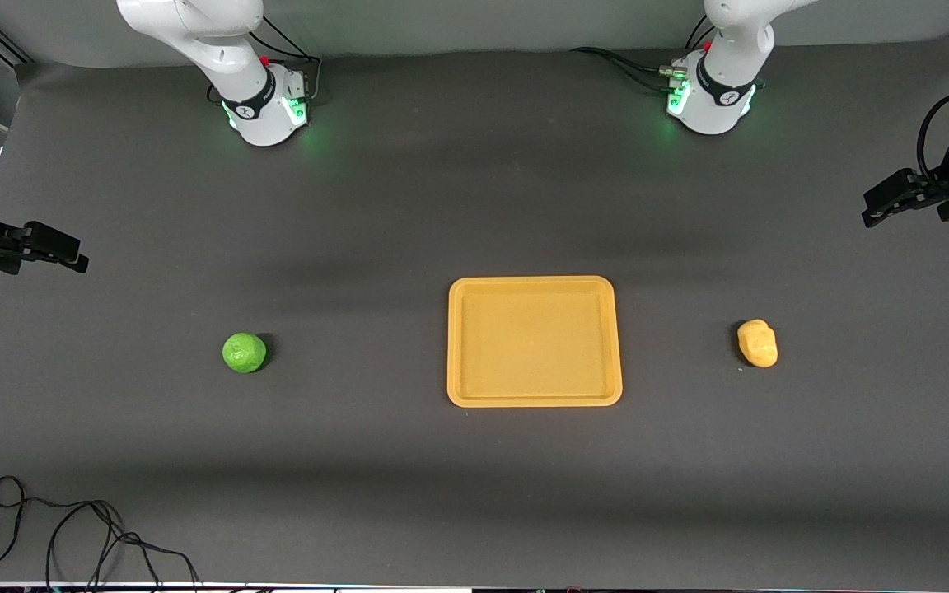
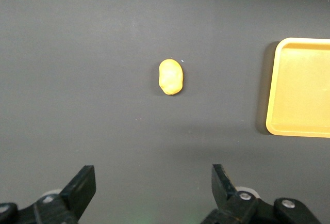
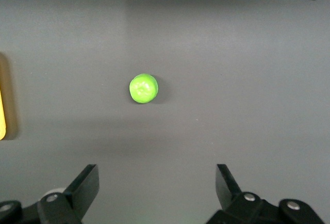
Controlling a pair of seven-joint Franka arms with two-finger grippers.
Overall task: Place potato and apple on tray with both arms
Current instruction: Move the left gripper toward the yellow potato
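Only front view shows potato (image 1: 758, 343), apple (image 1: 244, 352) together.

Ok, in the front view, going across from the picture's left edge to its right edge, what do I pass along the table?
Right gripper, jaws open, over the table's edge → green toy apple → yellow-orange tray → yellow toy potato → left gripper, jaws open, over the other edge.

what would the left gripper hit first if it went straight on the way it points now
Probably bare table. The left gripper is open, and the potato lies just off its centre line, so it might be touched first; depth is unclear.
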